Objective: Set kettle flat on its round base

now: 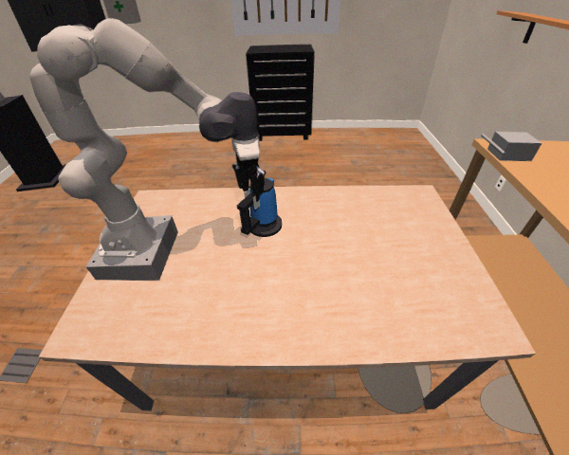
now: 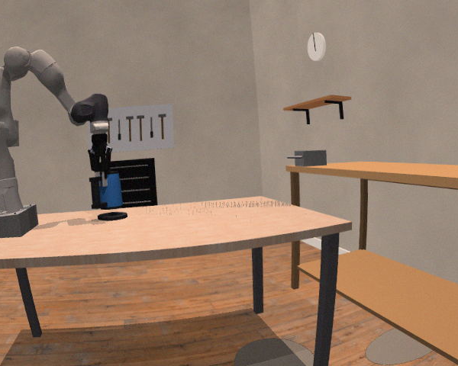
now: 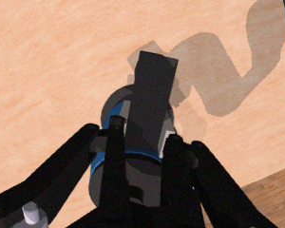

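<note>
The blue kettle [image 2: 111, 191] hung above the table, lifted off it, and in the exterior view we could see a gap between its underside and the round black base [image 2: 111, 216] lying flat just below. From the top view the kettle [image 1: 265, 206] seemed roughly over the base [image 1: 270, 227], though we could not tell how well centred it was. Our gripper [image 2: 101, 173] was clamped from above on the upright bar of the black handle [image 1: 246, 211], at the kettle's side. We judged the kettle rigid but off-balance in this hold, since its body hung to one side of the fingers and might tilt. The base is loose and would probably slide if nudged. Around them lay the wooden table [image 1: 323, 303], with the arm's pedestal [image 1: 163, 245] near its edge.
</note>
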